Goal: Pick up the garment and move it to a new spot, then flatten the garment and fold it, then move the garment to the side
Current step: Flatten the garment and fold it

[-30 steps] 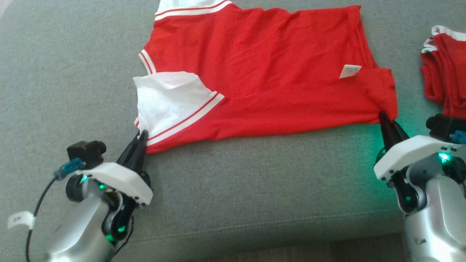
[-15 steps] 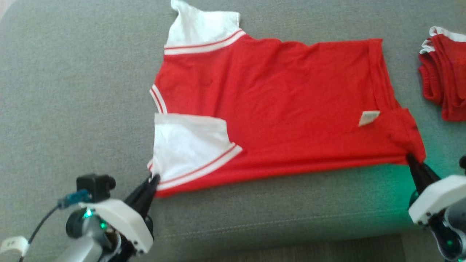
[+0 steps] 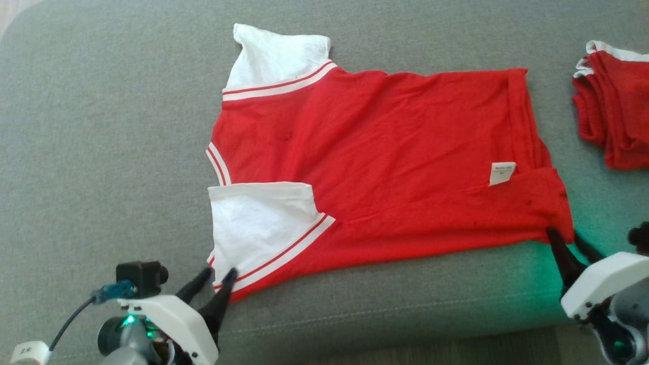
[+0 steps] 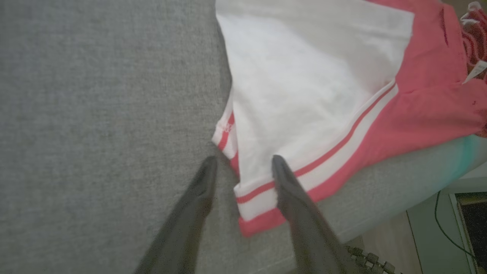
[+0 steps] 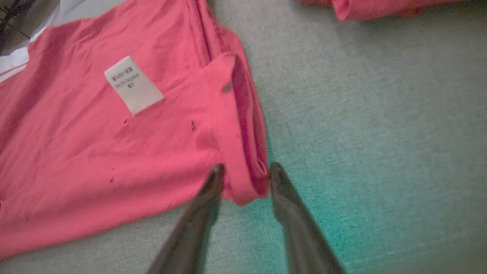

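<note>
The garment (image 3: 375, 157) is a red shirt with white sleeves and red-white stripes, lying on the grey cushion (image 3: 101, 152) with its near side folded over onto the body, a white tag (image 3: 502, 173) near its hem. My left gripper (image 3: 219, 276) is open at the near white sleeve's corner (image 4: 251, 190); that corner lies between the parted fingers (image 4: 198, 198). My right gripper (image 3: 564, 237) is open at the near hem corner (image 5: 247, 186), which sits loosely between its fingers (image 5: 207, 201). Neither pinches the cloth.
Another bunched red garment with white trim (image 3: 613, 106) lies at the far right of the cushion. The cushion's front edge (image 3: 355, 339) runs just below both grippers, with wooden floor (image 3: 456, 350) beyond it. Grey cushion stretches to the left of the shirt.
Both grippers went from shut on the shirt's near corners to open, letting the cloth go. The shirt was drawn toward the front edge and still lies with its near side folded over; the head camera also shifted.
</note>
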Robot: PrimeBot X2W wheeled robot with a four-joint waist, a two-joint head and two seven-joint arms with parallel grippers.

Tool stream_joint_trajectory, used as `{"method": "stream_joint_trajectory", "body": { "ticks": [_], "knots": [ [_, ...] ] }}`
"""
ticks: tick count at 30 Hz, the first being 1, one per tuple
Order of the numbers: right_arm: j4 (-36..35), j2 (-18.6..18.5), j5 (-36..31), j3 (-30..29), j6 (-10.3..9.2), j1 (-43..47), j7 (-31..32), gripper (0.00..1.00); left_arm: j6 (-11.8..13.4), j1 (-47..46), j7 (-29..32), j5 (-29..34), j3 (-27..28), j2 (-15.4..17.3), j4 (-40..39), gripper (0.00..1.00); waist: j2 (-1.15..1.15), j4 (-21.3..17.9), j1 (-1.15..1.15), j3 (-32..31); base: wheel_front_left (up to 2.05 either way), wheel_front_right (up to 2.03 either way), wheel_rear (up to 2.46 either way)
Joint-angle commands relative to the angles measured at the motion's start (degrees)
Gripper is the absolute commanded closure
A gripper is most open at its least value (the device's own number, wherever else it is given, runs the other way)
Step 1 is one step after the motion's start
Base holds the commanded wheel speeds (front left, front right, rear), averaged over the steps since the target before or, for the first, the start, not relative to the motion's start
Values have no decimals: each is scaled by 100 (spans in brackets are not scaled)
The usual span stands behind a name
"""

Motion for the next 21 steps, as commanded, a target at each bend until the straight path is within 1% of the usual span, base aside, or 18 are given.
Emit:
{"method": "stream_joint_trajectory", "body": {
  "ticks": [1, 3, 5, 8, 11, 13, 15, 17, 21],
  "knots": [
    [-249, -170, 41, 30, -2, -107, -133, 0, 40, -94, -134, -43, 254, 94, -76, 0, 0, -22, 0, -29, 0, 0, 0],
    [-373, -214, -56, -52, -2, -73, -273, 0, 51, -130, -254, -52, 372, 134, -153, 0, 0, -52, 0, -53, 0, 0, 0],
    [-521, -223, -251, -119, -2, -25, -441, 0, 98, -222, -366, -31, 542, 241, -300, 0, 0, -73, 0, -77, 0, 0, 0],
    [-814, -52, -333, -155, -2, 19, -619, 0, 214, -599, -506, 60, 885, 446, -572, 0, 0, -93, 0, -81, 0, 0, 0],
    [-1154, 54, -482, 8, -2, -13, -761, 0, 367, -1282, -280, 290, 1039, 668, -802, 0, 0, -149, 0, 24, 0, 0, 0],
    [-1340, 128, -505, 225, -2, -81, -798, 0, 354, -1863, 61, 428, 1007, 784, -811, 0, 0, -205, 0, 138, 0, 0, 0],
    [-1452, 168, -513, 409, -2, -149, -801, 0, 239, -2495, 435, 468, 934, 787, -612, 0, 0, -256, 0, 275, 0, 0, 0],
    [-1503, 177, -557, 535, -2, -223, -814, 0, 80, -3146, 767, 487, 843, 710, -260, 0, 0, -314, 0, 438, 0, 0, 0],
    [-1523, 213, -594, 750, -2, -369, -794, 0, -504, -4301, 1354, 437, 596, 520, 569, 0, 0, -483, 0, 811, 0, 0, 0]
  ]
}}
